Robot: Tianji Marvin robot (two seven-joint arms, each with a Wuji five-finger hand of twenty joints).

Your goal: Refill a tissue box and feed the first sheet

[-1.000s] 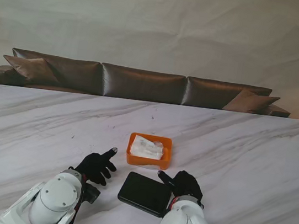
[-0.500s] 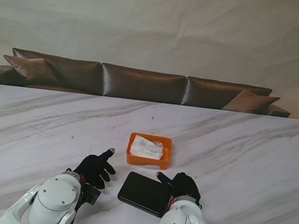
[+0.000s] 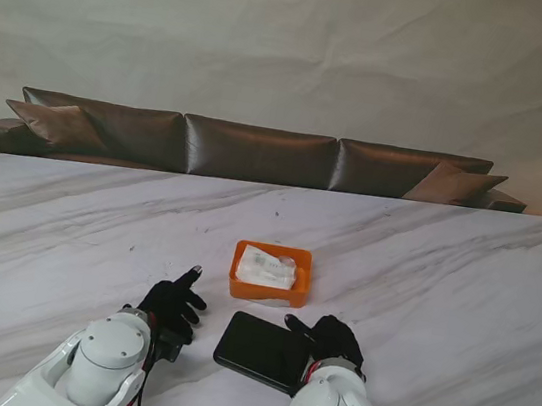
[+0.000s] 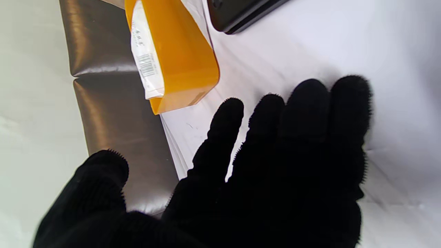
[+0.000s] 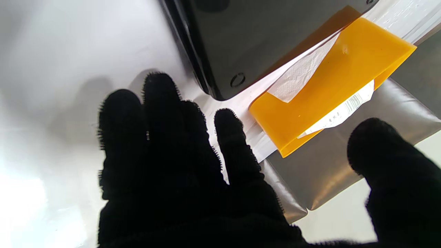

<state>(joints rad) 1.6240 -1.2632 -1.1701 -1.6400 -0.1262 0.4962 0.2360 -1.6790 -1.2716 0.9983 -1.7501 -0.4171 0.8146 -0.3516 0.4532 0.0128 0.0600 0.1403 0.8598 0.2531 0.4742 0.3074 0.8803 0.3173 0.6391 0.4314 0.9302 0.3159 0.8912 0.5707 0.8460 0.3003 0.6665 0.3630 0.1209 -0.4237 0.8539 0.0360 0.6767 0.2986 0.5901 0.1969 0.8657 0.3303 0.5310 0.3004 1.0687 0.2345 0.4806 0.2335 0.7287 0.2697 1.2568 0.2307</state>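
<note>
An orange tissue box [image 3: 270, 273] stands open-topped in the middle of the marble table [image 3: 422, 275], with a wrapped white tissue pack [image 3: 267, 267] inside; the box [image 4: 179, 58] and pack [image 4: 144, 58] show in the left wrist view, and box [image 5: 330, 82] and pack [image 5: 339, 110] in the right wrist view. A flat black lid [image 3: 262, 350] lies nearer to me than the box, also seen as the lid [image 5: 241, 38]. My left hand [image 3: 174, 305] hovers open left of the lid, fingers spread. My right hand [image 3: 329, 337] is open at the lid's right edge, holding nothing.
A brown leather sofa [image 3: 258, 151] runs along the table's far edge, with cushions at both ends. A pale wall rises behind it. Bare marble spreads to both sides of the box.
My left hand has come down and shifted slightly, its index finger lower than before. The right hand has barely shifted. Box and lid have not moved.
</note>
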